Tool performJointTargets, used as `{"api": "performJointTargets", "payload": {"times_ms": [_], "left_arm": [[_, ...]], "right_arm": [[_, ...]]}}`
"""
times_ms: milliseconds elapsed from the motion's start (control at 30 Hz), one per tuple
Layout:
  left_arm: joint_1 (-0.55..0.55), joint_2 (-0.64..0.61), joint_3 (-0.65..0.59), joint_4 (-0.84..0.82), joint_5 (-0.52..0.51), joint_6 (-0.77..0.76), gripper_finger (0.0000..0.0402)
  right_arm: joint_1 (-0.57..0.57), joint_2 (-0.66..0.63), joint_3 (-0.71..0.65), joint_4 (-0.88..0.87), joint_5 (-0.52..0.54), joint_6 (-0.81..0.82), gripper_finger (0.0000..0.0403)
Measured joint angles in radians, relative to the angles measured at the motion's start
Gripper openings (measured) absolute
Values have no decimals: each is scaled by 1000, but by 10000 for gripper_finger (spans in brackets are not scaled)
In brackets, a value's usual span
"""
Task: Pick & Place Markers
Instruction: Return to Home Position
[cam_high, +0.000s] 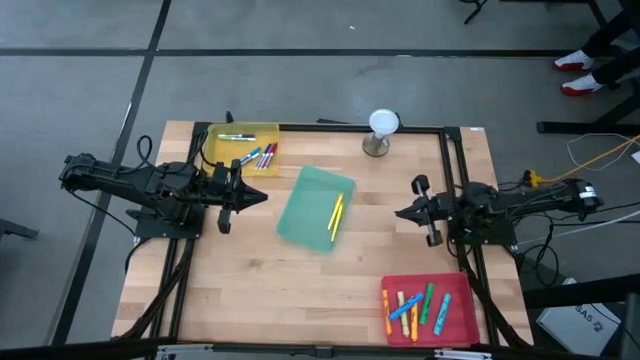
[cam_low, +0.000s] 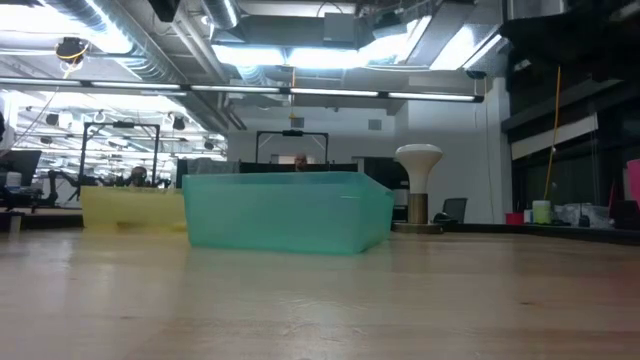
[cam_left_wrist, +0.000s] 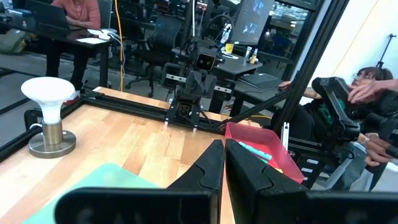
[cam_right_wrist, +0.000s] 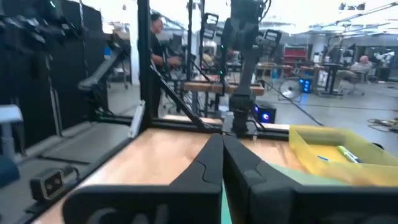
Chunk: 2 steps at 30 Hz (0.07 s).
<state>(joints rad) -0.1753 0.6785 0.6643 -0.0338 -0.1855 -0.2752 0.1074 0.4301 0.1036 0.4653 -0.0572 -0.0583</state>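
Over the wooden tabletop (cam_high: 250, 285), the left arm (cam_high: 150, 188) and right arm (cam_high: 505, 203) sit at opposite sides, jaws clenched on nothing, while the green bin (cam_high: 303, 212), red bin (cam_high: 461, 318) and yellow bin (cam_high: 240, 126) hold every visible one of the markers (cam_high: 258, 156), so the sorting looks finished.

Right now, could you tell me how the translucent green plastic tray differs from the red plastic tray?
The translucent green tray sits askew at the middle of the table; the red tray sits square in a corner nearer the right gripper. The green tray holds two yellow markers; the red tray holds several markers: orange, green, blue, yellow. Both are shallow trays, clear of it and the left gripper.
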Motion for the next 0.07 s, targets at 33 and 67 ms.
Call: {"api": "performJointTargets", "payload": {"times_ms": [33, 67], "left_arm": [[0, 0, 0, 0, 0, 0, 11], [0, 0, 0, 0, 0, 0, 11]], "right_arm": [[0, -17, -16, -1, -4, 11, 3], [0, -32, -27, 0, -13, 19, 2]]}}
